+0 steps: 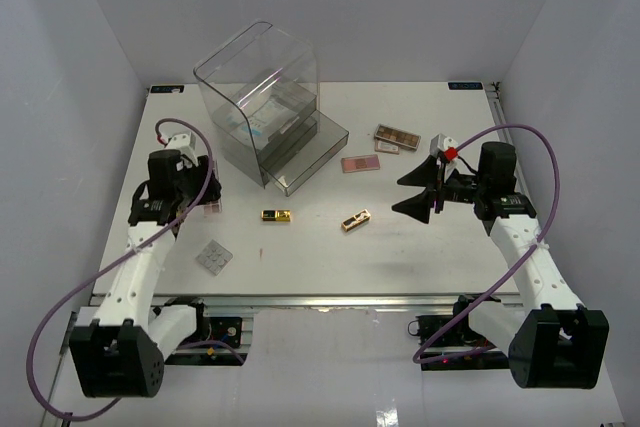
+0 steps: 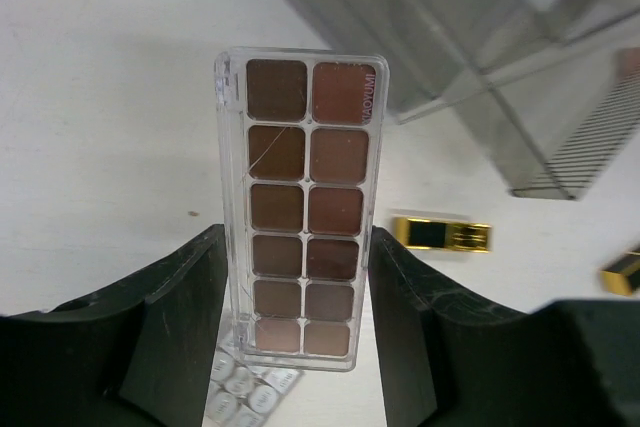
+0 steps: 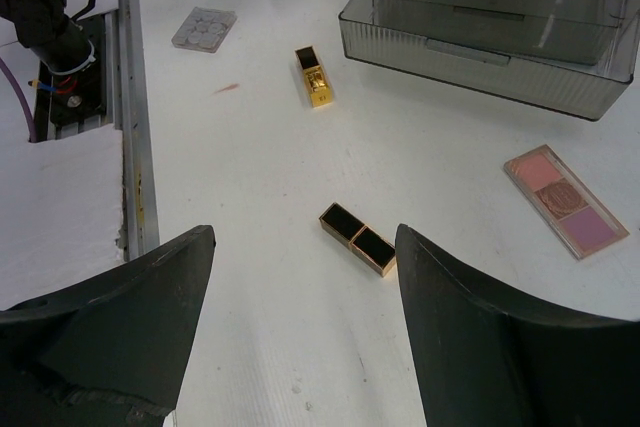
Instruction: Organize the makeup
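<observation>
The left claw [image 2: 300,247] is gripping the brown palette [image 2: 305,197] by its long edges, both fingers pressing flat on the clear case, with most of its length sticking out ahead of the fingertips. The palette is hanging clear of the counter [image 2: 110,127], and the grey square palette [image 2: 245,392] is lying below, close under the claw.

The step in hand looks like carrying this palette to the clear drawer box [image 2: 480,67], which is sitting ahead and to the right of the claw with its lower drawer [image 1: 312,152] pulled out. Doing it well probably means keeping the palette level, since the case is smooth and held only near one end. The claw should be swinging right so that the far end is passing above the drawer's front wall, then lowering close to the drawer floor before letting go.

The right claw [image 3: 302,242] is standing wide open and holding nothing. It is hovering above the counter with a gold-black case [image 3: 357,237] lying ahead of it.
</observation>
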Controlling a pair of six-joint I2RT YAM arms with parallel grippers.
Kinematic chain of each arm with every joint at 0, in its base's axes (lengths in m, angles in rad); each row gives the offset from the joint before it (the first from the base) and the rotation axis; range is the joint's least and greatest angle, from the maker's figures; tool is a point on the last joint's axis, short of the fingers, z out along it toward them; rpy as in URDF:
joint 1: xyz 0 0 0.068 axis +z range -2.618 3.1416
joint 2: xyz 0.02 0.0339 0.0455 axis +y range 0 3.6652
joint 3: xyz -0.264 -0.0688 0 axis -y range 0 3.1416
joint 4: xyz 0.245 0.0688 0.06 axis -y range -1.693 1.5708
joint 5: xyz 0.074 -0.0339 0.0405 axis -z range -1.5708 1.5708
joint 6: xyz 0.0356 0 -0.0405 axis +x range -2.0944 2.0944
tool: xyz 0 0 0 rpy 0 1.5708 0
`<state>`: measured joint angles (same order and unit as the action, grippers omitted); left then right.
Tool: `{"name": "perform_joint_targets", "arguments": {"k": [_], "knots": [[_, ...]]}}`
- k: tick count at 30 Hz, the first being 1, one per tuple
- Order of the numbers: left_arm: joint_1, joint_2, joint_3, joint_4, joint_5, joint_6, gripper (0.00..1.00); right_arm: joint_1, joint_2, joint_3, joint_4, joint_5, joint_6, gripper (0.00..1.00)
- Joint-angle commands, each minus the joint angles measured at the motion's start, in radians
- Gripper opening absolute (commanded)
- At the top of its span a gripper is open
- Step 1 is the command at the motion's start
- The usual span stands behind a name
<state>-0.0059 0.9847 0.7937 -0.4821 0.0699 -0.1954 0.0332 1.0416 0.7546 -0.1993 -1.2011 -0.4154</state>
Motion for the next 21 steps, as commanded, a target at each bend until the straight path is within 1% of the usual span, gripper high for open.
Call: {"name": "perform_joint_targets", "arguments": {"k": [1,3,5,8,11,15,17,19,20,21], "knots": [[0.004,-0.193,-0.030,0.006,0.196,-0.188,0.28,-0.012,-0.025,-0.009,0.034,0.009,-0.014,0.79],[-0.007,-0.261,-0.040,0.008,0.266,-0.214,0.27,-0.014,-0.025,-0.008,0.034,0.016,-0.017,0.79],[-0.037,-0.306,-0.042,0.012,0.307,-0.250,0.27,-0.018,-0.025,-0.007,0.032,0.029,-0.022,0.79],[-0.132,-0.332,-0.030,0.026,0.316,-0.293,0.26,-0.021,-0.026,-0.006,0.032,0.051,-0.031,0.79],[-0.255,-0.310,-0.002,0.046,0.276,-0.327,0.25,-0.033,-0.025,-0.006,0.032,0.070,-0.040,0.80],[-0.488,-0.221,0.053,0.071,0.114,-0.325,0.25,-0.070,-0.014,-0.004,0.029,0.078,-0.046,0.80],[-0.664,-0.121,0.115,0.074,-0.050,-0.299,0.25,-0.081,-0.003,-0.007,0.029,0.078,-0.046,0.80],[-0.796,-0.003,0.191,0.060,-0.220,-0.220,0.27,-0.097,0.006,-0.007,0.027,0.080,-0.046,0.80],[-0.856,0.086,0.253,0.042,-0.300,-0.193,0.28,-0.100,0.011,-0.006,0.026,0.080,-0.046,0.80],[-0.868,0.150,0.302,0.024,-0.335,-0.162,0.29,-0.109,0.014,-0.006,0.025,0.079,-0.046,0.80]]}}
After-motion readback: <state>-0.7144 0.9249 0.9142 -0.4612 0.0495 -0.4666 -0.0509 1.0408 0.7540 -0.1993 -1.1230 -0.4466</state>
